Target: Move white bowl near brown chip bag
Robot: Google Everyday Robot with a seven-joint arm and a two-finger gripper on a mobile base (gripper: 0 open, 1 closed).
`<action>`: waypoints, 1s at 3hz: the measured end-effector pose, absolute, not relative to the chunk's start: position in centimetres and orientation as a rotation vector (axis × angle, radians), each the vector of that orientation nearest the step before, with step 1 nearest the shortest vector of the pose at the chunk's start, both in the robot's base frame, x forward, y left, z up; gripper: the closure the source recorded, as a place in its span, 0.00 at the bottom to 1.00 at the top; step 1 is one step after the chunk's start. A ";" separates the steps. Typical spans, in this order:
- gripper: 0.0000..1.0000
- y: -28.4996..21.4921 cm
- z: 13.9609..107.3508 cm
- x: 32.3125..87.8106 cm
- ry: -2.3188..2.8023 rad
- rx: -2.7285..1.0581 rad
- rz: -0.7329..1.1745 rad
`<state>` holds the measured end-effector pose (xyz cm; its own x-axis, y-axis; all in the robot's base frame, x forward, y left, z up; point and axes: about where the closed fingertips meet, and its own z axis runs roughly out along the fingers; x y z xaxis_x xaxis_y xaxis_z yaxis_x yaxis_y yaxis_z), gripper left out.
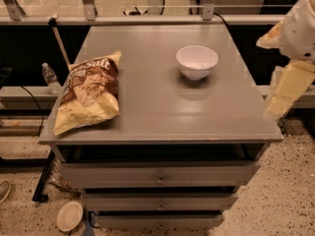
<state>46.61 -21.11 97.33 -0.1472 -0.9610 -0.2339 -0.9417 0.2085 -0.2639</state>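
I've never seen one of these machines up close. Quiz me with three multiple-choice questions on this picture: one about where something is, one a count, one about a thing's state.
1. Where on the table does the white bowl stand?
A) at the left edge
B) right of the middle, toward the back
C) at the front edge

2. How many drawer fronts show below the tabletop?
A) one
B) three
C) five

3. How is the brown chip bag placed?
A) lying flat on the left side
B) standing upright
C) tucked inside the bowl

Answers:
1. B, the bowl sits on the right rear part of the top.
2. B, three fronts are stacked, one under another.
3. A, the bag lies flat, while the gripper is beyond the table's right edge, touching neither thing.
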 end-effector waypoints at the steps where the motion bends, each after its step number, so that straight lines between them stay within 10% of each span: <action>1: 0.00 -18.6 96.5 51.2 1.982 -1.916 -0.019; 3: 0.00 -14.4 93.5 55.8 1.849 -2.115 0.061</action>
